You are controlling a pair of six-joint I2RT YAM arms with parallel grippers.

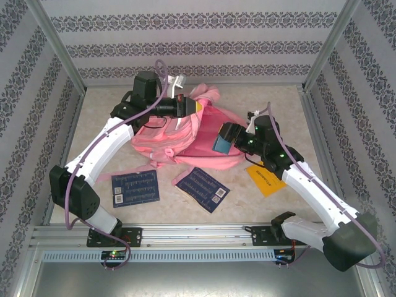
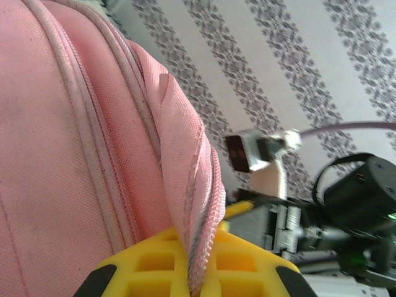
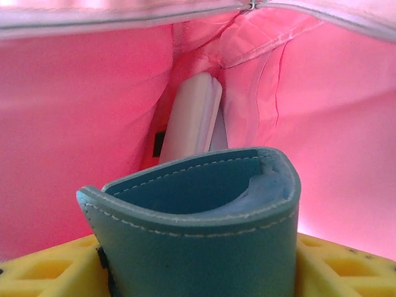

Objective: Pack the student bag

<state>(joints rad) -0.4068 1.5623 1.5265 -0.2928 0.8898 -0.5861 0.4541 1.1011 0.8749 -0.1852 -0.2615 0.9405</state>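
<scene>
Right wrist: right hand (image 3: 197,275) grips blue pouch (image 3: 192,204); left wrist: left hand (image 2: 195,272) clamps student bag (image 2: 74,154).

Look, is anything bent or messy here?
Yes. The blue pouch in the right gripper is bent into a curve instead of lying flat, just inside the open student bag.

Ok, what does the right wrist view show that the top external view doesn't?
Extra in the right wrist view: a pale flat object already lying deep in the student bag. Extra in the top external view: two dark blue booklets and a yellow card on the table, and the left end effector pinching the bag's rim. Shared: the teal pouch in the right end effector, at the bag's opening.
</scene>
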